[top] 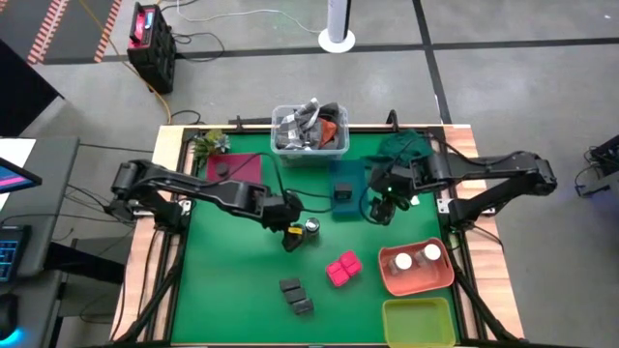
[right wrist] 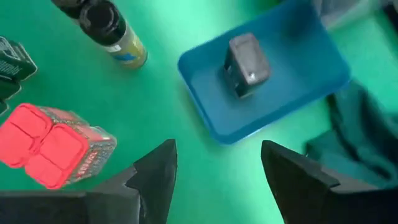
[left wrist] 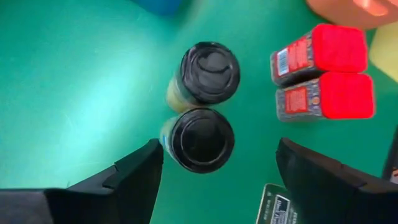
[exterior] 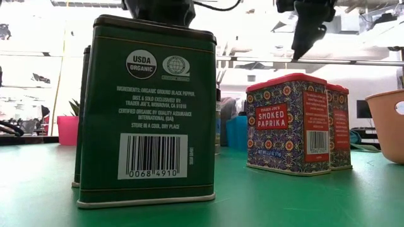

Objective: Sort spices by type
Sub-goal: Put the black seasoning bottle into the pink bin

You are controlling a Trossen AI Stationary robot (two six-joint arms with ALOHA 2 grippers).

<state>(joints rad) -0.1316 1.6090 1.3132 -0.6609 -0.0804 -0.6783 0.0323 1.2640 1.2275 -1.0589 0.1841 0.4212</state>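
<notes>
From above, the green table (top: 232,290) sits on a grey floor crossed by cables, with a white stand base (top: 337,40) beyond it. The left gripper (top: 293,235) hangs over two dark round jars (top: 310,226) at mid-table. The right gripper (top: 384,209) is just beside the blue tray (top: 345,179), which holds one dark box (top: 344,190). Two pink tins (top: 341,269) stand near centre, three grey boxes (top: 296,296) nearer the front, and two white-capped jars (top: 416,257) in the orange tray (top: 416,280).

The low view alone reads the labels: a green black pepper tin (exterior: 148,113) and smoked paprika tins (exterior: 287,123), with a bright room behind.

The left wrist view shows spread fingers (left wrist: 134,171) above the two jars (left wrist: 200,140).

The right wrist view shows its fingers (right wrist: 155,171) apart, gripping nothing, beside the blue tray (right wrist: 311,84).
</notes>
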